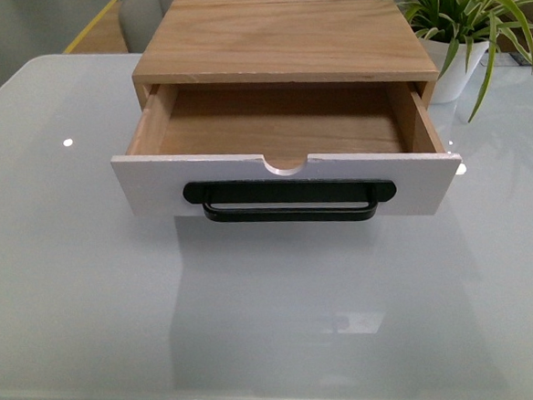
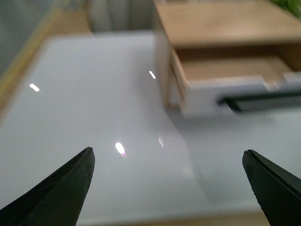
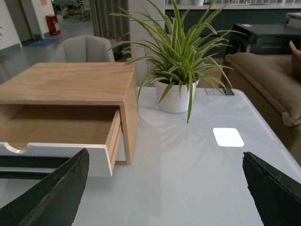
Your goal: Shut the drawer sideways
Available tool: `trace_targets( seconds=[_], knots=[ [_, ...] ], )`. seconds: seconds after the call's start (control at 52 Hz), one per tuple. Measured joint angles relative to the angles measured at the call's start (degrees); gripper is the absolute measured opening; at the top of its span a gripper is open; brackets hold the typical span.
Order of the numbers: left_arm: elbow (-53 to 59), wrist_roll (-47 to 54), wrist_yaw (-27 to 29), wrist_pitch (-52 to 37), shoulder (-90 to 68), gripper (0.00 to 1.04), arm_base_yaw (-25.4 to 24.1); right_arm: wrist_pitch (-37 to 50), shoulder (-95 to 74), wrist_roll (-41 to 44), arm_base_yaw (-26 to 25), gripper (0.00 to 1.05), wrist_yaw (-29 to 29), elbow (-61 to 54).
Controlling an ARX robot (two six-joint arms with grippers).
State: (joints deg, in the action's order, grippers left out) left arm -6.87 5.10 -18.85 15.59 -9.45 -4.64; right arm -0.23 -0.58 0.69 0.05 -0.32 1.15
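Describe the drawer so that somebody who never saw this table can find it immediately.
On the white table stands a wooden box, beside a potted plant. The drawer is pulled out of its front, open and empty. Only it has a white front panel, a long black bar handle and a half-round notch in its top edge.

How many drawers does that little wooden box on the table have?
1. The drawer is pulled out from the wooden box, its white panel with the black handle facing the front camera. The box's back is hidden, so another could be there.
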Motion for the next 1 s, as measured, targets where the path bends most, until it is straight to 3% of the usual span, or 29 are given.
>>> trace_targets(
  seconds=[0.077,0.135,0.231,0.346,0.519,0.673,1.0],
  knots=[
    [-1.0,3.9,-8.6,5.1,-4.1,0.96,0.1,-8.8,-7.1,4.9,0.2,0.96,-2.4,3.7],
    [-1.0,6.6,-11.6,5.9,-5.1,0.96,0.9,-7.8,-14.1,8.5,0.6,0.96,-3.2,4.8],
    [-1.0,11.5,-12.4,2.3,-9.2,0.96,3.5,-0.1,-25.9,16.4,2.0,0.96,-4.4,5.8],
    [-2.0,17.9,-12.8,-13.5,-26.3,0.96,8.8,11.2,-44.3,29.6,5.8,0.96,-8.3,9.4],
    [-8.0,27.8,-15.6,-28.2,-51.3,0.96,13.6,15.0,-64.7,46.7,9.1,0.96,-12.3,16.0],
    [-15.1,37.8,-16.9,-30.4,-68.3,0.96,16.8,15.6,-77.6,58.4,11.1,0.96,-13.3,22.2],
    [-26.2,46.5,-19.1,-30.0,-86.4,0.96,20.5,15.6,-90.9,69.7,16.5,0.96,-14.0,30.0]
  ],
)
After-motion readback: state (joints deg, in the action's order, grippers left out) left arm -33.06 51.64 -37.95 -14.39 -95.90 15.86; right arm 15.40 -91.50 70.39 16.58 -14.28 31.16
